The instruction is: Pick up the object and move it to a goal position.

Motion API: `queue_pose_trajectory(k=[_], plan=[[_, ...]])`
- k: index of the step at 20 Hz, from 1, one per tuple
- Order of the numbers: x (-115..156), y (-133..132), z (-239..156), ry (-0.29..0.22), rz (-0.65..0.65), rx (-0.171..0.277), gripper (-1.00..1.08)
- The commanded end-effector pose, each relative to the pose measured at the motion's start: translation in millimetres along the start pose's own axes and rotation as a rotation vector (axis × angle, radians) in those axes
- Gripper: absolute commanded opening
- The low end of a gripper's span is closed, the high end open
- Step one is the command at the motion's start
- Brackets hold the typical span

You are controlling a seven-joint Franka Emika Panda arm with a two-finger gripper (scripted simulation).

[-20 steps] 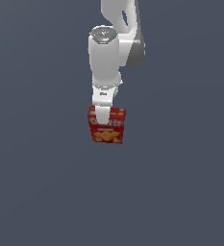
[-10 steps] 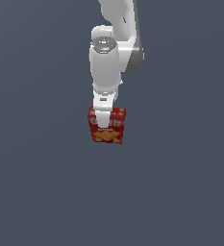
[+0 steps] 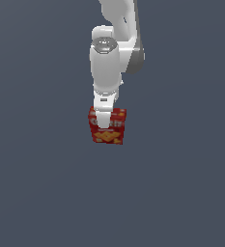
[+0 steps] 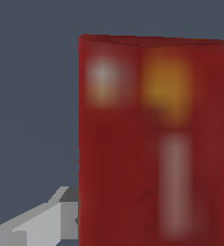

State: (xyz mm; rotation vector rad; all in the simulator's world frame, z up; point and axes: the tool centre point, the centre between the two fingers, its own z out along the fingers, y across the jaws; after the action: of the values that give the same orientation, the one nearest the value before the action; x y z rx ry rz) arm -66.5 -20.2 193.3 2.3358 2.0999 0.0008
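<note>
The red Cheez-It cracker box (image 3: pixel 116 134) stands upright in the middle of the exterior view, orange crackers pictured on its front. My gripper (image 3: pixel 104 124) comes down from above and is shut on the box; one white finger covers the middle of the box's front. In the wrist view the box (image 4: pixel 152 144) fills most of the picture, blurred and very close. One grey finger (image 4: pixel 43 223) presses against its side; the other finger is hidden. I cannot tell whether the box rests on the surface or hangs just above it.
The white arm (image 3: pixel 106 58) rises straight above the box. A plain dark grey surface (image 3: pixel 36 193) lies all around. No goal marker shows.
The arm's upper part has sunk slightly in the picture. The box and the gripper stay at almost the same spot.
</note>
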Motion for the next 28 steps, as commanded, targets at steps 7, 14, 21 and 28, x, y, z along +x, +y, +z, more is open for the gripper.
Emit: queue_pose_trajectory(k=[7,14,21,28], plan=[[11.3,13.4,-1.4,0.000,0.000,-0.001,-1.00],[33.8,40.9,-4.3,0.001,0.000,0.000,-1.00],[63.8,78.1,-8.6,0.001,0.000,0.000,-1.00],[89.9,112.0,-12.5,0.001,0.000,0.000,-1.00]])
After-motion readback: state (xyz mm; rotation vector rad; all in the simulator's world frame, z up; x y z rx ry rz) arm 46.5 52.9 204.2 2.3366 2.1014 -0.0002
